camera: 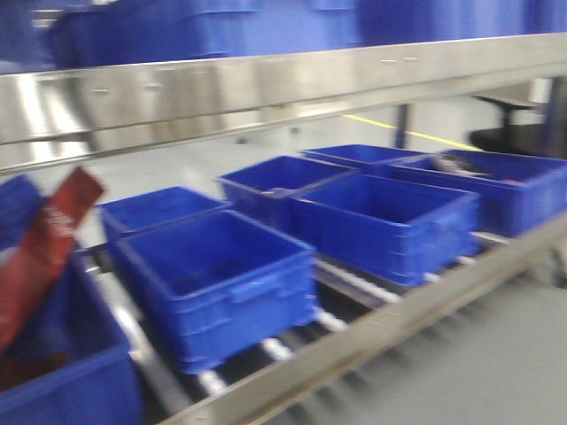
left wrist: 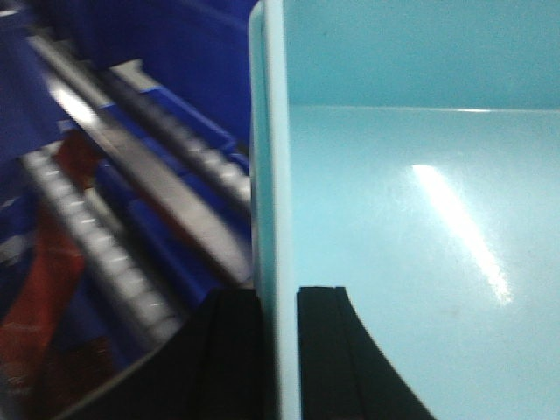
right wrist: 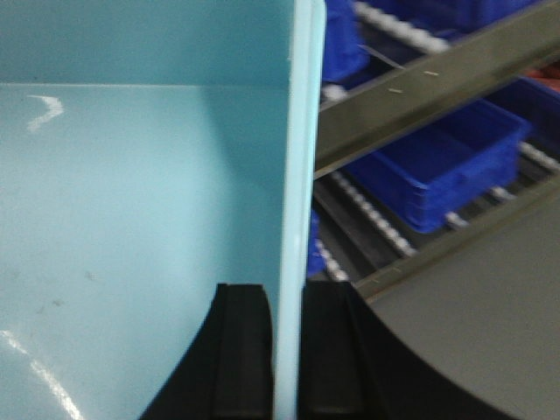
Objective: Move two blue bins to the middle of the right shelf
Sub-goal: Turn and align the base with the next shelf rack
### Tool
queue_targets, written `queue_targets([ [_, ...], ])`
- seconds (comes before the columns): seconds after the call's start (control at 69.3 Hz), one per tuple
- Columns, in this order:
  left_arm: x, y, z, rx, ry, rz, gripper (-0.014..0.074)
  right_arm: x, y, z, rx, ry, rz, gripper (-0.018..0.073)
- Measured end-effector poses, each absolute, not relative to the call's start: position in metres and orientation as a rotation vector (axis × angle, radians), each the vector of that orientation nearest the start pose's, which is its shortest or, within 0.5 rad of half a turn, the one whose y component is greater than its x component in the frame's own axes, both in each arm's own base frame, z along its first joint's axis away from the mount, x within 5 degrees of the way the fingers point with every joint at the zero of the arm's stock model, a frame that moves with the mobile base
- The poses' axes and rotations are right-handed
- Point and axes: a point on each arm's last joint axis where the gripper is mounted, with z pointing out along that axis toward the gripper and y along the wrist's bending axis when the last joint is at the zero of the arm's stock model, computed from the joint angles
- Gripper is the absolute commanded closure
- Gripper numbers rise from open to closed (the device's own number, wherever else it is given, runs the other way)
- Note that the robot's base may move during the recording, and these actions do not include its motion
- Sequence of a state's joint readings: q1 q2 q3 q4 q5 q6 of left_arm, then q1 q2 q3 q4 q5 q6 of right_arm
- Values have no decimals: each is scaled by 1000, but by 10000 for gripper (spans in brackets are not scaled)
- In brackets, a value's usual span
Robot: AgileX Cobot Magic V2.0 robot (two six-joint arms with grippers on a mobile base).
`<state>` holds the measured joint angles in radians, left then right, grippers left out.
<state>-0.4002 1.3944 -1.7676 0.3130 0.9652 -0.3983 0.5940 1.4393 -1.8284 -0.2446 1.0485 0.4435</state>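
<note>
Pale-blue bin [left wrist: 402, 245] wall clamped between fingers of left gripper [left wrist: 278, 350] and right gripper [right wrist: 286, 350]; carry step; next: align with shelf [camera: 266, 88] ahead.

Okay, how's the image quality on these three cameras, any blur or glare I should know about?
Exterior front view: motion blur throughout, smearing the dark royal-blue plastic bins and the mirror-like stainless steel shelf rail. Left wrist view: a bright glare streak on the pale sky-blue plastic bin wall, rollers at left blurred. Right wrist view: small glare patches on the pale bin, background shelves soft.
</note>
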Motion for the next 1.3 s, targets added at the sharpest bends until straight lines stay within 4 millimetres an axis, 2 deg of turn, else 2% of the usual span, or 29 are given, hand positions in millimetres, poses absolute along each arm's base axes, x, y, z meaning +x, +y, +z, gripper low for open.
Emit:
queue_targets([
  [1.299,268,-88,498,30,2036,-118,707,251,147,495,-168,2126,320,721],
])
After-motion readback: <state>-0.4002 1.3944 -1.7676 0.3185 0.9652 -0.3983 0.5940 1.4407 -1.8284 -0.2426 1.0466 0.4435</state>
